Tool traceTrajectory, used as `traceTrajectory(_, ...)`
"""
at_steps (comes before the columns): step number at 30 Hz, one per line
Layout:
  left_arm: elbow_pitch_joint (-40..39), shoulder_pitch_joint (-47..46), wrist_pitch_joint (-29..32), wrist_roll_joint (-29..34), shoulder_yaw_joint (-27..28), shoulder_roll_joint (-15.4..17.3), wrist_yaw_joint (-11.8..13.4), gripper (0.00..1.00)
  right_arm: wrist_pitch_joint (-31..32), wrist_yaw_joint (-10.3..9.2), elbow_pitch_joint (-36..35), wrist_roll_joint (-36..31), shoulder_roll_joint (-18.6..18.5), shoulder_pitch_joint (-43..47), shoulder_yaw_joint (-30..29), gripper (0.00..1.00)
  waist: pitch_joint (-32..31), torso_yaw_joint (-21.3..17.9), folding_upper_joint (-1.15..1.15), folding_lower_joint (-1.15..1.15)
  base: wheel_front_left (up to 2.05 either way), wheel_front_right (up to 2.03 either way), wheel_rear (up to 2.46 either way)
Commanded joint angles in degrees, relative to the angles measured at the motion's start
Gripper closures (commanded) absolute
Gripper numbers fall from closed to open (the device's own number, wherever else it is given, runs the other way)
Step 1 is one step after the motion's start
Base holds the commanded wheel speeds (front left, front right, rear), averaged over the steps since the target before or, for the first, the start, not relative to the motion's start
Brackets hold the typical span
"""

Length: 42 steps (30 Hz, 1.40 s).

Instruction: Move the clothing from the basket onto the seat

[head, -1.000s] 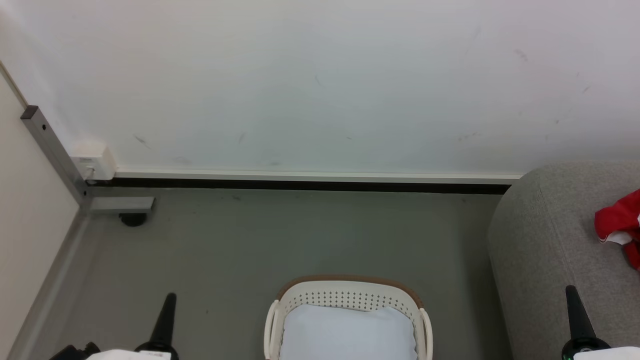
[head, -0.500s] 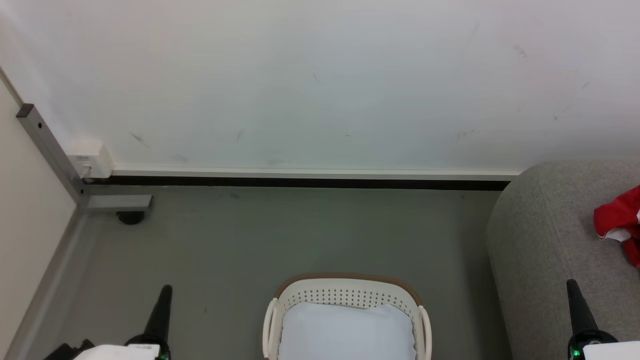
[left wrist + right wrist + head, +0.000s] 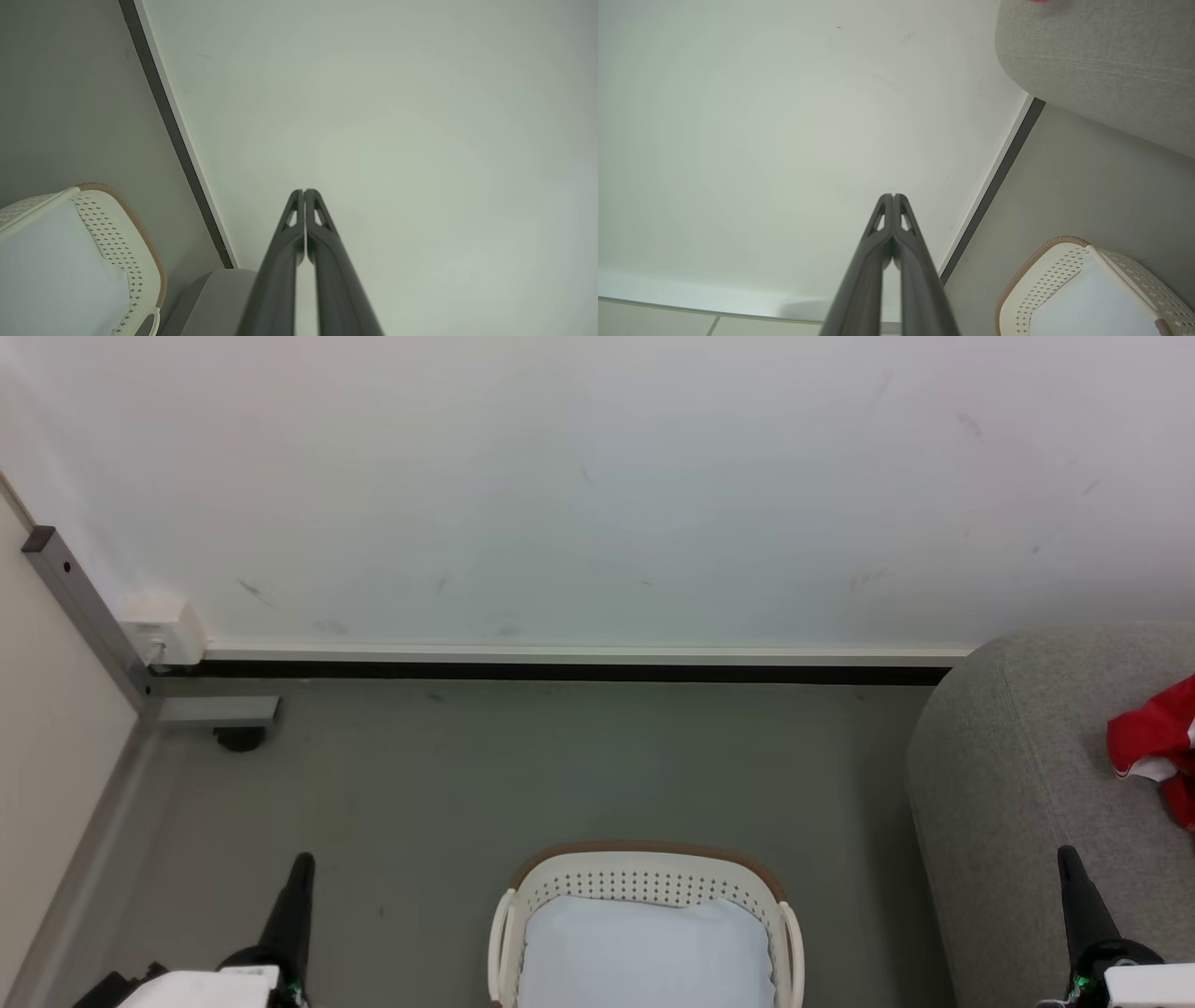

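From the head camera I see the basket (image 3: 653, 889) standing on the grey floor (image 3: 560, 775) at bottom centre, between my two arms, with a plain white pad (image 3: 644, 957) lying in it. The clothing (image 3: 1153, 739), a bunched red piece with a bit of white trim, lies on the seat (image 3: 1008, 784) at the far right, cut off by the frame edge (so I can't read any lettering on it). The seat stands near the basket, with a strip of floor between them. My left gripper (image 3: 303, 192) is closed, fingertips pressed together and holding nothing, and points at the white wall (image 3: 597, 485). My right gripper (image 3: 893, 196) is likewise closed and empty, aimed at the same wall, with the seat's rounded corner and the basket's brown rim off to one side in its wrist camera.
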Motion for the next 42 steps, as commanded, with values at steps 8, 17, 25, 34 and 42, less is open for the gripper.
traceTrajectory(8, -0.07, -1.28, 1.01, -3.88, 0.99, -0.06, -0.61, 1.00, 1.14, -0.10, 0.08, 4.25, -0.54, -1.40, -0.43, 1.00, 0.28, -0.15, 0.00, 0.00, 0.00, 0.00, 0.00)
traceTrajectory(17, 0.00, -1.79, 1.93, -6.92, 1.70, -0.20, -1.02, 1.00, 2.09, -0.11, 0.21, 7.76, -0.56, -1.78, -0.66, 1.00, 0.59, -0.32, 0.00, 0.00, 0.00, 0.00, 0.00)
traceTrajectory(25, 0.03, -1.91, 2.31, -8.20, 1.95, -0.27, -1.05, 1.00, 2.39, -0.12, 0.27, 8.81, -0.56, -2.08, -0.72, 1.00, 0.72, -0.40, 0.00, 0.00, 0.00, 0.00, 0.00)
traceTrajectory(34, 0.02, -1.91, 2.30, -8.21, 1.94, -0.26, -1.06, 1.00, 2.39, -0.12, 0.26, 8.81, -0.55, -2.08, -0.71, 1.00, 0.72, -0.40, 0.00, 0.00, 0.00, 0.00, 0.00)
traceTrajectory(42, 0.02, -1.91, 2.30, -8.21, 1.93, -0.26, -1.06, 1.00, 2.38, -0.12, 0.26, 8.82, -0.55, -2.08, -0.71, 1.00, 0.72, -0.40, 0.00, 0.00, 0.00, 0.00, 0.00)
